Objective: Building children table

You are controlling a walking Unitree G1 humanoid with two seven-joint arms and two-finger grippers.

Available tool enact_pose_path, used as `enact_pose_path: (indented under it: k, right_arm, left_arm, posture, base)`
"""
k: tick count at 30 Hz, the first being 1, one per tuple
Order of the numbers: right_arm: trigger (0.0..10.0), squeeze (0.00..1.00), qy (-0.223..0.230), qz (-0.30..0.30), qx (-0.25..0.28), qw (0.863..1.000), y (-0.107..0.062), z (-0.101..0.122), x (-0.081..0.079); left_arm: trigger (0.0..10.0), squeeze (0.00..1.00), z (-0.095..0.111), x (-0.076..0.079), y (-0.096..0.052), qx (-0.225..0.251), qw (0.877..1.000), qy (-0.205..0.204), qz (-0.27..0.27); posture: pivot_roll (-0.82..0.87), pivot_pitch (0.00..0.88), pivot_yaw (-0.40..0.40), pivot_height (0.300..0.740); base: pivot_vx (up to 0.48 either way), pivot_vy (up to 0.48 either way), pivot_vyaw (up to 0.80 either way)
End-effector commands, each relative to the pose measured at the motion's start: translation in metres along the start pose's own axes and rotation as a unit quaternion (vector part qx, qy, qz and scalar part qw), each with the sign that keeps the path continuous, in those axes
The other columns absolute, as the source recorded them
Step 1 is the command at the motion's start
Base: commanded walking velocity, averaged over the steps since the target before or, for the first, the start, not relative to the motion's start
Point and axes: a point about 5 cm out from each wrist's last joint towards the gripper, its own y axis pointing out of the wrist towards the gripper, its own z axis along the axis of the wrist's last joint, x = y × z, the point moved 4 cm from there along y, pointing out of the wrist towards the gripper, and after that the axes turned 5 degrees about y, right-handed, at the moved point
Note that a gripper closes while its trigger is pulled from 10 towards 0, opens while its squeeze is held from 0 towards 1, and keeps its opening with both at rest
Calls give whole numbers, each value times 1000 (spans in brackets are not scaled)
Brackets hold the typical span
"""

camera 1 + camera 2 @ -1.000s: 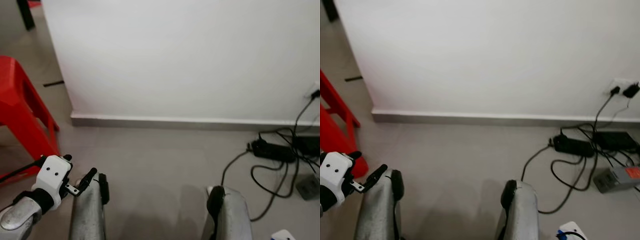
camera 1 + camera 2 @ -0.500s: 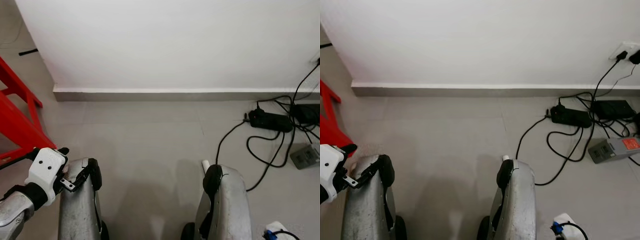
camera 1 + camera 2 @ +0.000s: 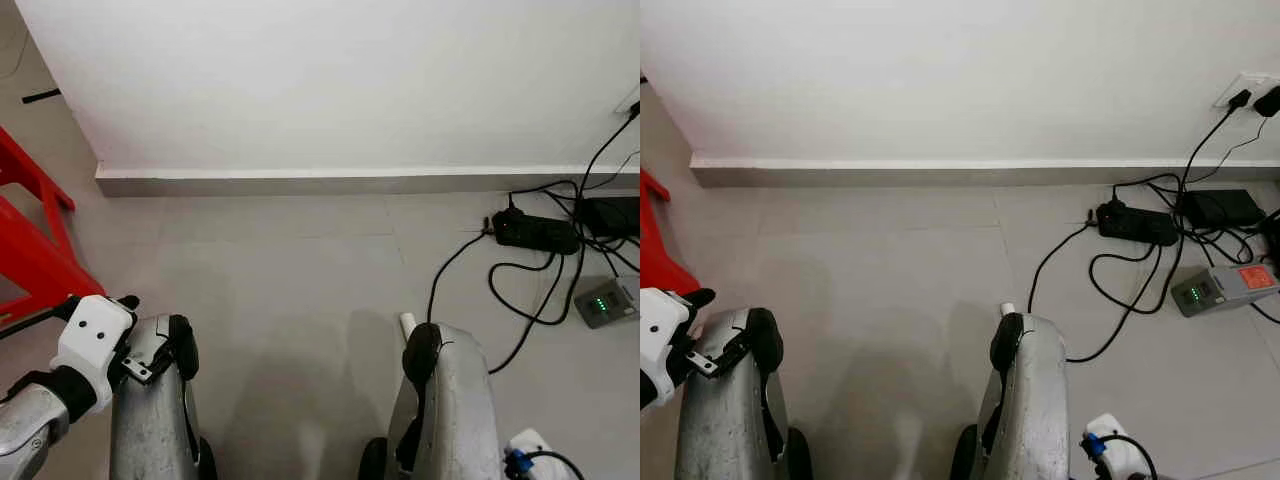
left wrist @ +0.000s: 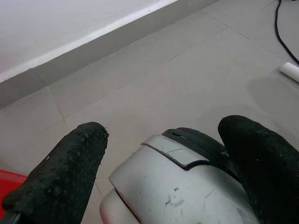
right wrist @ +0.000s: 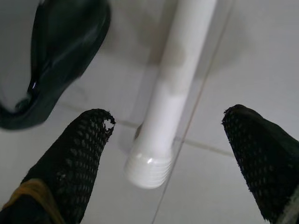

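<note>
Item: white table leg (image 5: 174, 88), a plain tube with a ribbed end, lying on the grey tile floor (image 3: 300, 270) just beside the robot's right foot; its tip shows past the right knee (image 3: 407, 324). Right gripper (image 5: 173, 154): fingers spread wide, poised directly over the leg's ribbed end, one finger on either side, touching nothing. Left gripper (image 4: 163, 158): fingers parted, holding nothing, resting beside the left knee (image 3: 150, 400). Surroundings: white wall with skirting (image 3: 300, 180) along the floor's far edge; red plastic stool (image 3: 30, 250) at the left edge; power strip and tangled cables (image 3: 540, 235) toward the far right corner. Step in hand, by judgement: picking up a leg for assembly. Next move calls for lowering the right gripper and closing across the tube.
</note>
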Motion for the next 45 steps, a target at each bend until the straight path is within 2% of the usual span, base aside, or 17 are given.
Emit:
enact_pose_path:
  k: [1, 8, 10, 17, 24, 25, 26, 27, 29, 30, 31, 32, 36, 44, 45]
  right_arm:
    - [10000, 1000, -5, 4, -33, 999, 1, -23, -8]
    - [10000, 1000, -17, 2, -44, 999, 3, -29, -10]
    - [10000, 1000, -33, -9, -60, 998, 2, -34, -8]
    - [10000, 1000, -32, -22, -70, 997, 4, -44, -11]
    - [10000, 1000, -35, -13, -48, 998, 15, -34, -22]
    - [10000, 957, -37, -10, -44, 998, 16, -32, -24]
    - [10000, 957, -39, -7, -41, 998, 16, -31, -25]
    - [10000, 569, -42, -4, -39, 998, 17, -30, -27]
    - [10000, 569, -43, -1, -37, 998, 17, -29, -28]
    - [10000, 63, -47, 4, -35, 998, 18, -28, -29]
    - [10000, 63, -47, 4, -35, 998, 18, -28, -29]
    - [10000, 0, -51, 7, -36, 998, 19, -28, -31]
    - [10000, 0, -70, 11, -51, 996, 22, -38, -39]
    - [10000, 0, -87, 11, -60, 994, 25, -43, -44]
    - [9490, 0, -91, 9, -61, 994, 25, -43, -44]
  left_arm:
    - [10000, 0, -15, 6, -5, -35, 999, -14, -17]
    - [10000, 0, -15, 5, -6, -39, 999, -13, -21]
    - [10000, 0, -15, 6, -6, -40, 999, -13, -22]
    - [10000, 0, -13, 3, -12, -43, 999, -10, -22]
    - [10000, 0, -10, -3, -18, -50, 998, -2, -24]
    - [10000, 0, -9, -4, -19, -51, 998, -2, -25]
    - [10000, 0, -9, -4, -20, -52, 998, -1, -25]
    - [10000, 0, -8, -4, -21, -54, 998, -1, -27]
    - [10000, 0, -8, -4, -22, -55, 998, -1, -28]
    - [10000, 0, -7, -4, -23, -57, 998, 0, -29]
    - [10000, 0, -7, -4, -23, -57, 998, 0, -29]
    - [10000, 0, -7, -4, -24, -59, 998, 1, -31]
    - [10000, 0, -2, -8, -29, -62, 997, 4, -33]
    - [10000, 0, 0, -10, -34, -66, 997, 5, -32]
    - [10000, 0, 0, -10, -35, -67, 997, 4, -32]
  posture:
    - [25, 367, -141, 300]
    - [21, 377, -139, 300]
    - [20, 383, -140, 300]
    - [37, 412, -136, 300]
    - [47, 451, -133, 300]
    - [45, 467, -133, 300]
    - [45, 467, -133, 300]
    - [44, 483, -135, 300]
    - [44, 487, -135, 300]
    - [46, 503, -136, 300]
    - [46, 503, -136, 300]
    - [45, 516, -137, 300]
    - [46, 551, -150, 300]
    - [53, 574, -162, 300]
    - [52, 580, -163, 300]
  base:
    - [0, 0, 0]
    - [0, 0, 0]
    - [0, 0, 0]
    - [0, 0, 0]
    - [0, 0, 0]
    - [0, 0, 0]
    - [0, 0, 0]
    - [0, 0, 0]
    - [0, 0, 0]
    - [0, 0, 0]
    - [0, 0, 0]
    - [0, 0, 0]
    - [0, 0, 0]
    - [0, 0, 0]
    - [0, 0, 0]
